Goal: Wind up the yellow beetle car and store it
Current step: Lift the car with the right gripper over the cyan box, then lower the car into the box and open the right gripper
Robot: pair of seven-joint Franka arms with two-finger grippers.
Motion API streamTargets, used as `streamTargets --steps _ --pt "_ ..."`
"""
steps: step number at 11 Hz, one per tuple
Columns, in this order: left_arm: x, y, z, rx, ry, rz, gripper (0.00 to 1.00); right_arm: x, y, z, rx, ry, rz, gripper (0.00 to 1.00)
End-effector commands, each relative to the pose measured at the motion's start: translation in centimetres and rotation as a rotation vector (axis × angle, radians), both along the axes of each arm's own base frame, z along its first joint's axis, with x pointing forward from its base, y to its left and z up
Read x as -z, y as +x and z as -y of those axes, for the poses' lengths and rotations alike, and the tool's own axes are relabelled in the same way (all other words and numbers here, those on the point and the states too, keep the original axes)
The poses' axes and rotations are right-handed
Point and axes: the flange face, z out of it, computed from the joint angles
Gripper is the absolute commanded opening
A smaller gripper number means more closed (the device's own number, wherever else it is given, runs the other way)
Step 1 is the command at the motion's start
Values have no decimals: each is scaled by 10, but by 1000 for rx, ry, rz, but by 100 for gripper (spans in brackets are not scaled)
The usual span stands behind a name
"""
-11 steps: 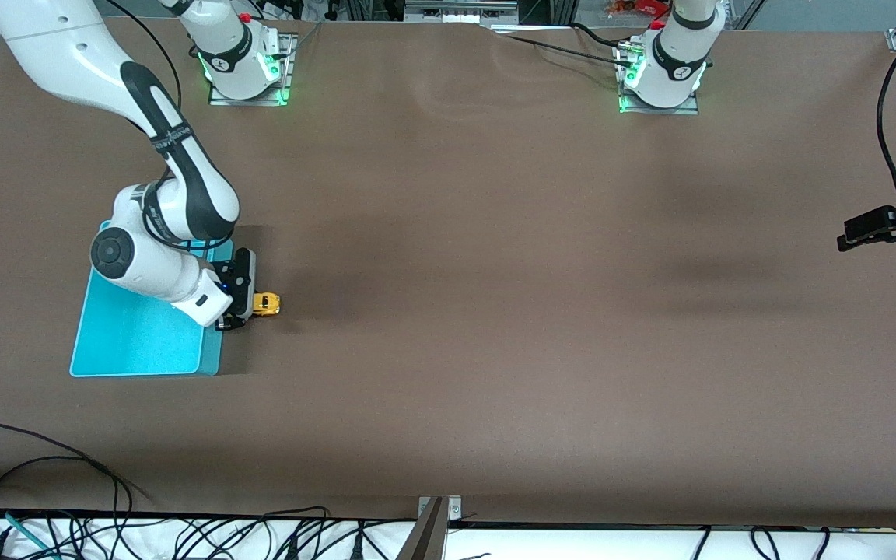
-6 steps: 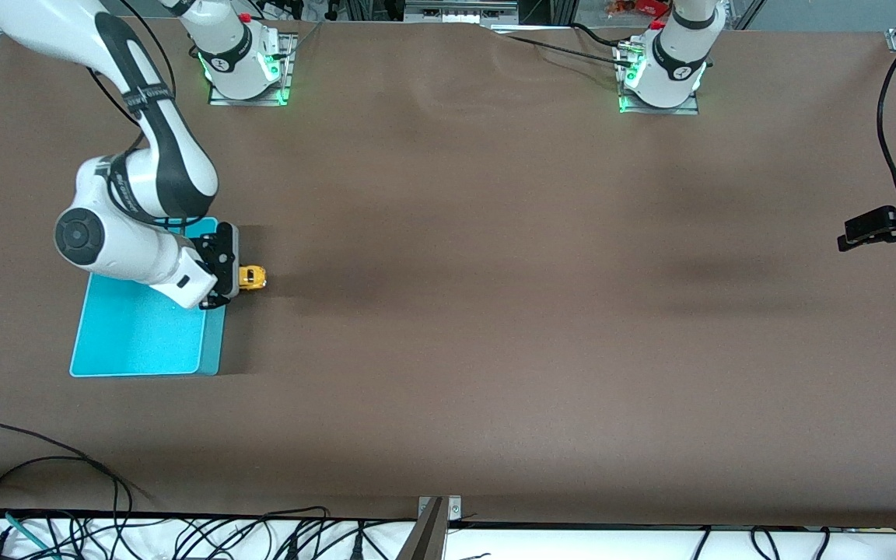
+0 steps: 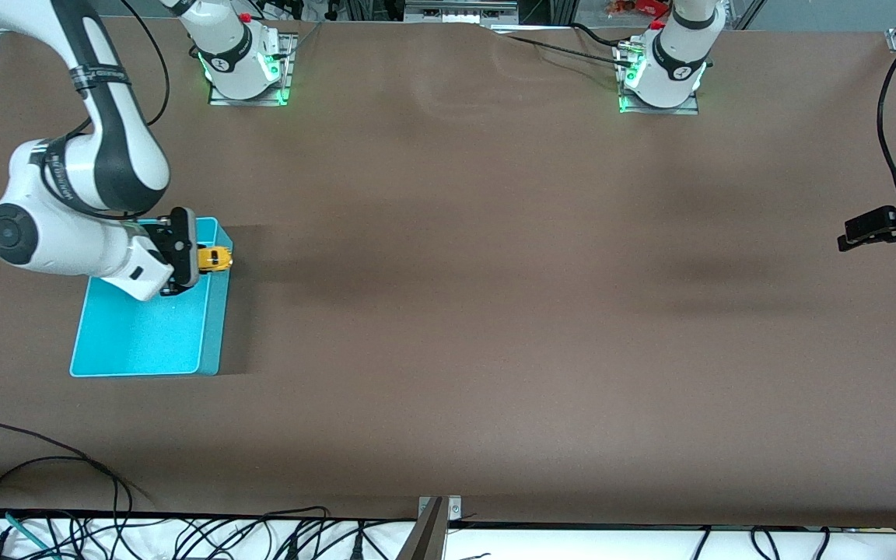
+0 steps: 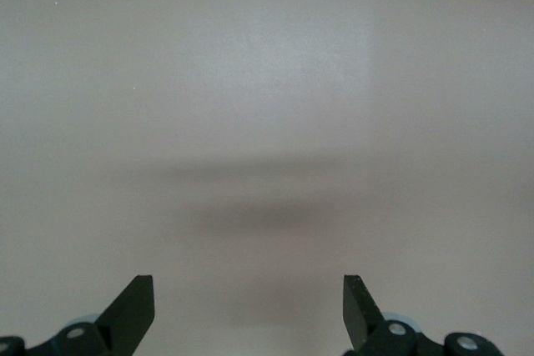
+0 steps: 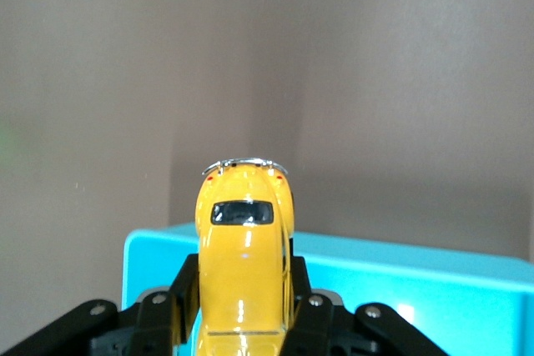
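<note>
**Car carried to the bin's edge**

The right tool (image 3: pixel 197 263), clamped shut on the yellow car (image 3: pixel 215 258), has moved from the bare counter (image 3: pixel 495 311) to hang over the turquoise bin's (image 3: pixel 145 342) wall nearest the counter's middle. Storing looks close; the bin's floor lies open beneath. The left tool (image 4: pixel 249 306) waits wide open and empty, well apart at the counter's other end.
</note>
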Motion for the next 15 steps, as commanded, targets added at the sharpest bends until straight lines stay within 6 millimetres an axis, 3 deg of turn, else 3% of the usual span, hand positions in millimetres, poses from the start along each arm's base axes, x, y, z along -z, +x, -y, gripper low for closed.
streamTargets --steps 1,3,5,9,11,15 --pt "-4 -1 -2 13 -29 0 100 5 2 68 -84 7 -8 0" --pt "-4 -1 -2 11 -29 0 100 17 1 100 -120 -1 -20 0" --pt "-4 -1 -2 11 -29 0 100 53 -6 137 -125 37 -71 0" --pt "-3 -1 -2 13 -29 -2 100 122 -23 176 -108 95 -151 0" --pt "-1 -1 -2 13 -30 -3 100 142 -29 182 -109 118 -172 0" --pt "-1 0 -1 14 -30 -3 100 156 -33 183 -95 136 -183 0"
